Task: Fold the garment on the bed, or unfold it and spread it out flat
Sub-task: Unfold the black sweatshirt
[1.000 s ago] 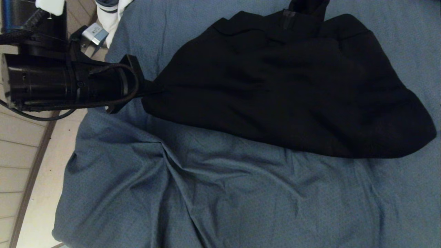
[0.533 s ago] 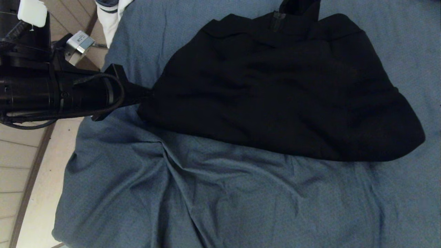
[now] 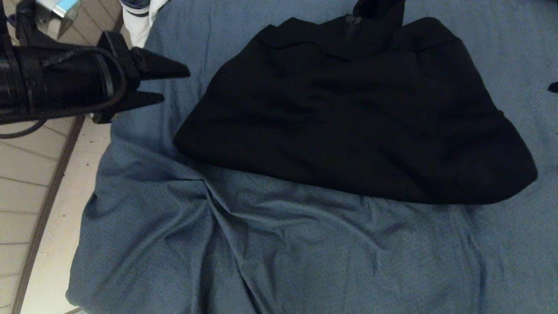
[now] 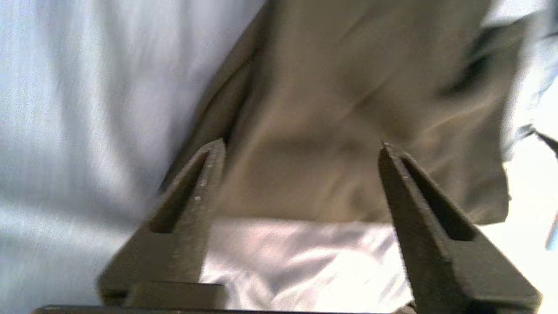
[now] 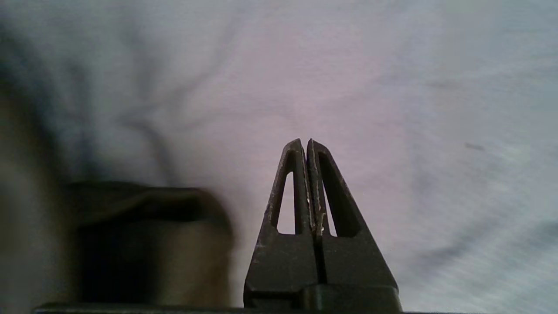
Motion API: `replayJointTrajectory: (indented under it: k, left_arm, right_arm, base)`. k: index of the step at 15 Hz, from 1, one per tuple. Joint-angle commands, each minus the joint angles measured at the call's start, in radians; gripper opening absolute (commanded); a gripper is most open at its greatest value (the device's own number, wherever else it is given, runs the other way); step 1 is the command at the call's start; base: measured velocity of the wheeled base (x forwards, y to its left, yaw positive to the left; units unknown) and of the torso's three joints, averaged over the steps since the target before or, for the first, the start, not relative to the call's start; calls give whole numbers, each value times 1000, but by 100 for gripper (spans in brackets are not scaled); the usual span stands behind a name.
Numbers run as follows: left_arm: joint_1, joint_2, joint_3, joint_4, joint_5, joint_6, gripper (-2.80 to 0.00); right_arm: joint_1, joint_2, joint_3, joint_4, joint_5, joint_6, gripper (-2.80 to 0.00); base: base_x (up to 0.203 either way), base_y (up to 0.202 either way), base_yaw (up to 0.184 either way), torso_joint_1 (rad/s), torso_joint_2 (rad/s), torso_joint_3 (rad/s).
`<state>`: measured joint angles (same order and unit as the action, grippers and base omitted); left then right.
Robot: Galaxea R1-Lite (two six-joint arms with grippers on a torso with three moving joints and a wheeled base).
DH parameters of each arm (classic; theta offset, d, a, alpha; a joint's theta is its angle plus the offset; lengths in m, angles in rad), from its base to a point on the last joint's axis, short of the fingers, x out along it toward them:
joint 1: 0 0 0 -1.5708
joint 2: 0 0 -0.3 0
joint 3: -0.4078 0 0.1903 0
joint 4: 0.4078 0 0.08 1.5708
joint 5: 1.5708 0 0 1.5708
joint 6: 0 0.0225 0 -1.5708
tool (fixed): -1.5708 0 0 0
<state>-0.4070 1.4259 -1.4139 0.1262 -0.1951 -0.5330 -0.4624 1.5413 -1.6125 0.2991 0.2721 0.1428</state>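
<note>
The left claw point(image 3: 176, 85) hangs over the bed's left edge w/ its two fingers point(image 4: 205, 174) spread apart & nothing between them, just beside the black hoodie point(image 3: 348, 113) but not touching it. The right claw point(image 5: 306, 144) has its fingers pressed tight together, empty, above the blue sheet. The hoodie lies mostly flat on the bed point(image 3: 261, 253), near the far side.

The garment point(image 3: 348, 113) is plain black, without pattern. The bed point(image 3: 279, 253) beneath is a plain blue-grey. At the left edge of the frame, the floor point(image 3: 26, 205) shows pale beige tiles with darker lines. White cloth point(image 3: 137, 22) sits upper left.
</note>
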Motion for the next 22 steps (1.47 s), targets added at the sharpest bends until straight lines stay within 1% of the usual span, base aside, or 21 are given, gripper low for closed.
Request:
replayJointTrajectory:
  k: [1, 3, 6, 9, 12, 14, 15, 16, 19, 22]
  left_arm:
    - [2, 67, -130, 42, 2, -2, -280]
    - [2, 143, -196, 68, 0, 3, -280]
    - [2, 258, -295, 73, 0, 35, -280]
    - [2, 310, -379, 73, 5, 78, -280]
    - [0, 355, -451, 75, 27, 86, -280]
    - [-1, 360, -483, 78, 28, 95, -280]
    - [-2, 359, -496, 83, 30, 97, 0]
    - [-6, 359, -505, 96, 31, 97, 0]
    - [-9, 349, -497, 101, 23, 99, 0]
    - [-9, 344, -490, 101, 22, 98, 0]
  right_arm:
    - [61, 0, -14, 4, -3, 8, -280]
    - [110, 10, -45, 5, -4, 10, -280]
    - [172, 33, -87, -8, -2, 3, -280]
    - [210, 51, -106, -49, 2, -14, -280]
    - [264, 73, -114, -55, 2, -12, -280]
    - [287, 87, -134, -55, 0, -5, -280]
    - [289, 96, -152, -55, -2, -3, -280]
    - [290, 104, -171, -54, -2, -2, 0]
    - [292, 118, -206, -54, -2, -3, 0]
    - [320, 120, -233, -52, -4, -3, 0]
  base:
    - [0, 0, 0, 0, 0, 0]
    - [0, 0, 0, 0, 0, 0]
    - [0, 0, 0, 0, 0, 0]
    - [0, 0, 0, 0, 0, 0]
    - [0, 0, 0, 0, 0, 0]
    - [0, 0, 0, 0, 0, 0]
    - [0, 0, 0, 0, 0, 0]
    - [0, 0, 0, 0, 0, 0]
    - [0, 0, 0, 0, 0, 0]
    - [0, 0, 0, 0, 0, 0]
